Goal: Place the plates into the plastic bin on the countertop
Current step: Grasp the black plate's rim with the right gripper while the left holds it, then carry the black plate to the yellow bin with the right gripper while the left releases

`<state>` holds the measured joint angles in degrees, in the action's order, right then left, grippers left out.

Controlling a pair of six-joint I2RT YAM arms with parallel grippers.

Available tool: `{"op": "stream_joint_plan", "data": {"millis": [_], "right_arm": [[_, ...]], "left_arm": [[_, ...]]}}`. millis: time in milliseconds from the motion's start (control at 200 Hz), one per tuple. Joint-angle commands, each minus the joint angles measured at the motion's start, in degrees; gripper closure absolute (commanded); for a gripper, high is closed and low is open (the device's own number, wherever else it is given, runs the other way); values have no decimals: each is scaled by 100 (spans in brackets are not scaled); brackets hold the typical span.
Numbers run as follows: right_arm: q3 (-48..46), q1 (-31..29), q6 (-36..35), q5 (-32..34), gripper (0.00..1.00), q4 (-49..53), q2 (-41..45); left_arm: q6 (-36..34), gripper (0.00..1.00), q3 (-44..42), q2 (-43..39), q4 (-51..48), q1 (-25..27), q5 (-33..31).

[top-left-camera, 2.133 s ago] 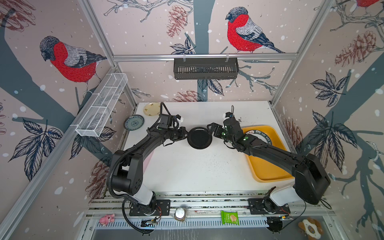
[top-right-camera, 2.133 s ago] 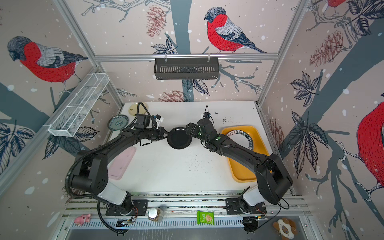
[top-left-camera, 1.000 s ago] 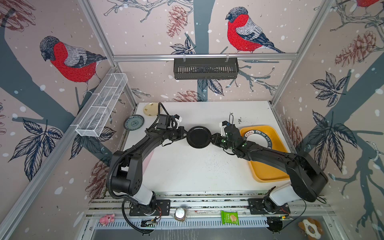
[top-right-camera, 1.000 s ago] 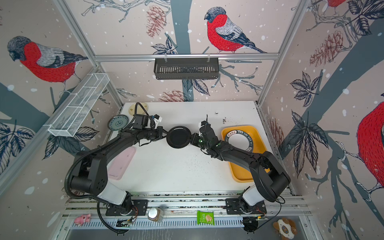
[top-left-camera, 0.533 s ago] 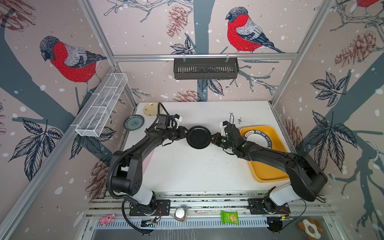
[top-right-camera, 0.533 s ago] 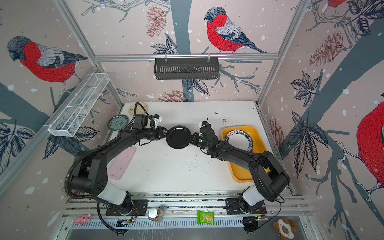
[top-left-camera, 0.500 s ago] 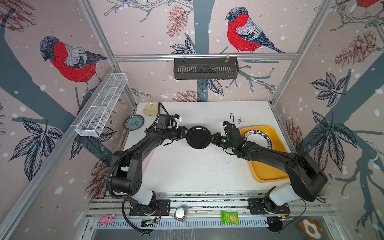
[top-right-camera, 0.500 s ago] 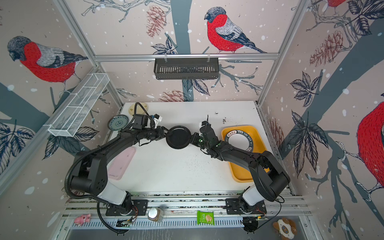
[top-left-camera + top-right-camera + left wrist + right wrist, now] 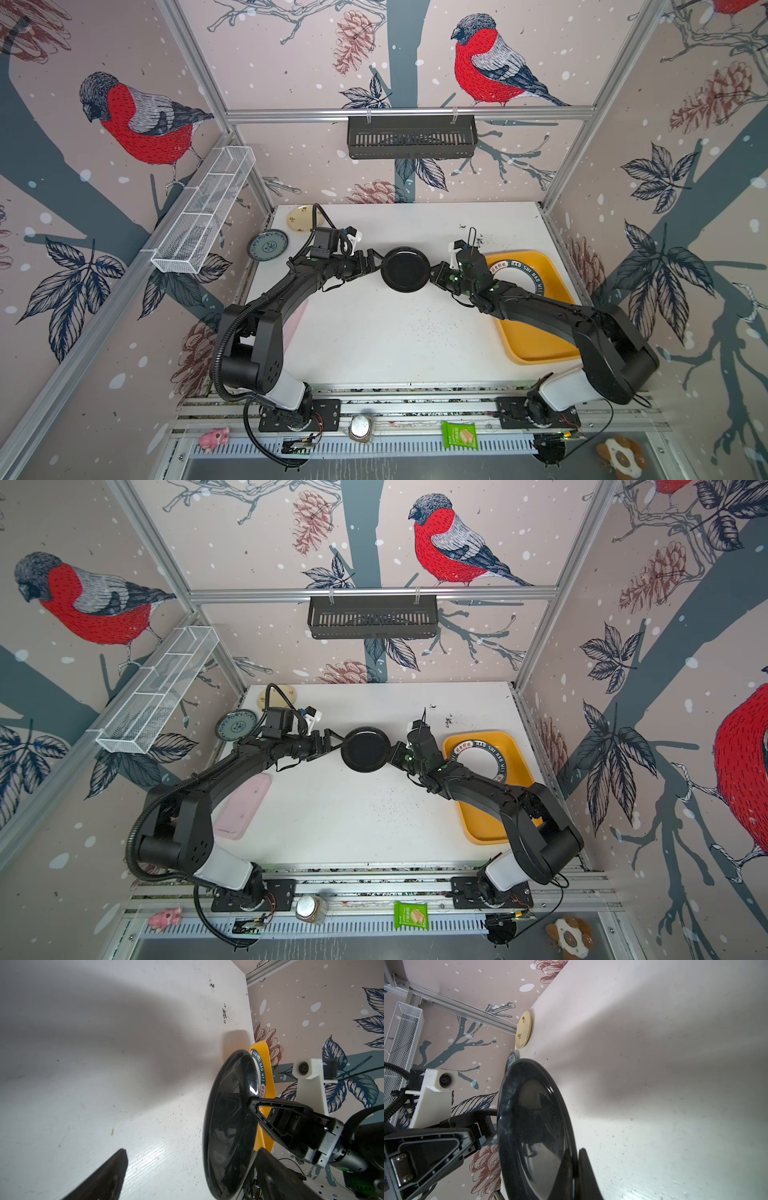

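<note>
- The right claw [image 9: 434,274] is clamped on the right rim of a black plate [image 9: 405,269], holding it above the white tabletop [image 9: 395,332] near the middle and toward the back wall, as both top views show.
- In the right wrist view, two dark fingertips [image 9: 588,1174] pinch the glossy rim of the plate [image 9: 533,1126] from either side.
- The left claw [image 9: 376,262] sits at the plate's opposite edge with its jaws spread wide. The left wrist view shows one finger [image 9: 99,1178] well off to one side of the dish [image 9: 228,1126]. Whether the other finger touches the rim cannot be told.
- The mustard-yellow plastic bin [image 9: 536,349] lies on the right side of the tabletop, partly under the right arm.
- A white plate with a dark-green lettered rim [image 9: 524,269] rests in the back end of the bin.
- A cream-yellow plate [image 9: 301,218] lies in the tabletop's back-left corner.
- A blue-grey patterned plate [image 9: 268,245] lies just in front of it, at the left edge.
- A pale pink tray [image 9: 243,808] shows in a top view, beneath the left arm at the tabletop's left edge.
</note>
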<state>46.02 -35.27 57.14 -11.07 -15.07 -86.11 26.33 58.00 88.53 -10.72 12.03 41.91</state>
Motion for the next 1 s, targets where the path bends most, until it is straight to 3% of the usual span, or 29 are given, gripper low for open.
{"op": "stream_joint_plan", "data": {"millis": [0, 500, 996], "right_arm": [[54, 75, 33, -38, 98, -104, 14], [-314, 875, 32, 588, 98, 532, 871], [-1215, 2262, 391, 1124, 97, 1407, 2415]], "left_arm": [[-115, 4, 27, 5, 78, -24, 69], [-107, 4, -43, 95, 395, 8, 751], [-706, 4, 93, 243, 176, 812, 1106]]}}
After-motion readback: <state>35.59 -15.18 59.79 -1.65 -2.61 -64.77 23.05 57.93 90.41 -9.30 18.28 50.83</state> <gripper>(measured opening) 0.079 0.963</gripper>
